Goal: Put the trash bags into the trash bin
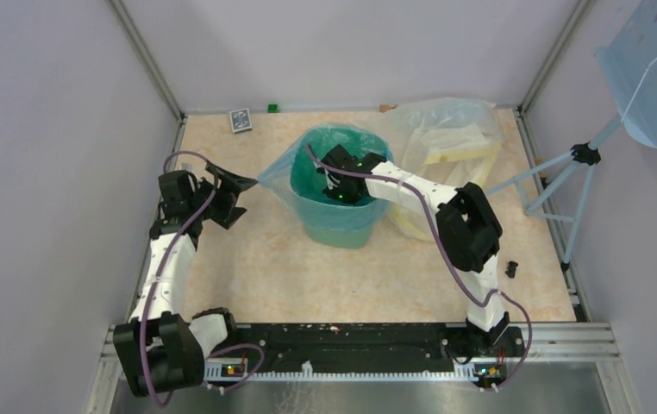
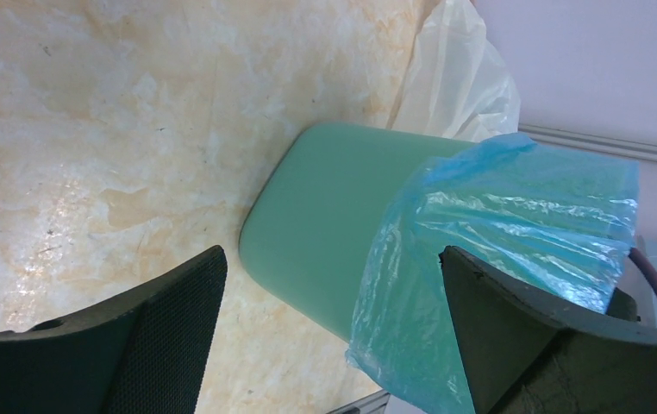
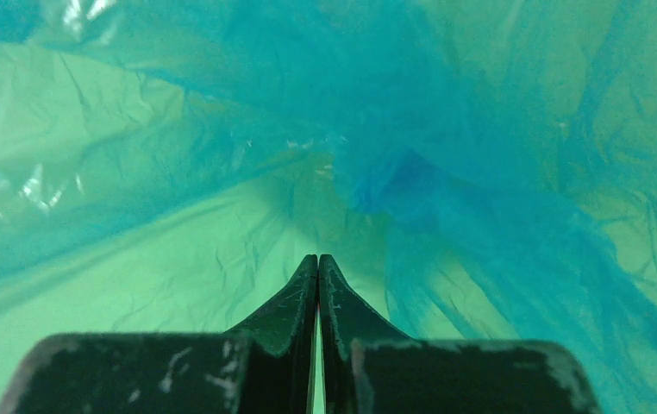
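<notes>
Blue crinkly trash bag (image 3: 446, 172) lines the mint-green trash bin (image 2: 325, 224). The right pincer (image 3: 318, 269), clenched on nothing visible, sits deep inside, seemingly tamping film down. Next, the released left pincer (image 2: 332, 255) likely tucks the flared edge just ahead of it. Bare tabletop (image 1: 247, 267) lies beneath it.

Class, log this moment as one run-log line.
left gripper: open, facing trash bin | right gripper: shut, inside bin | blue bag: lining bin, edge draped outside
</notes>
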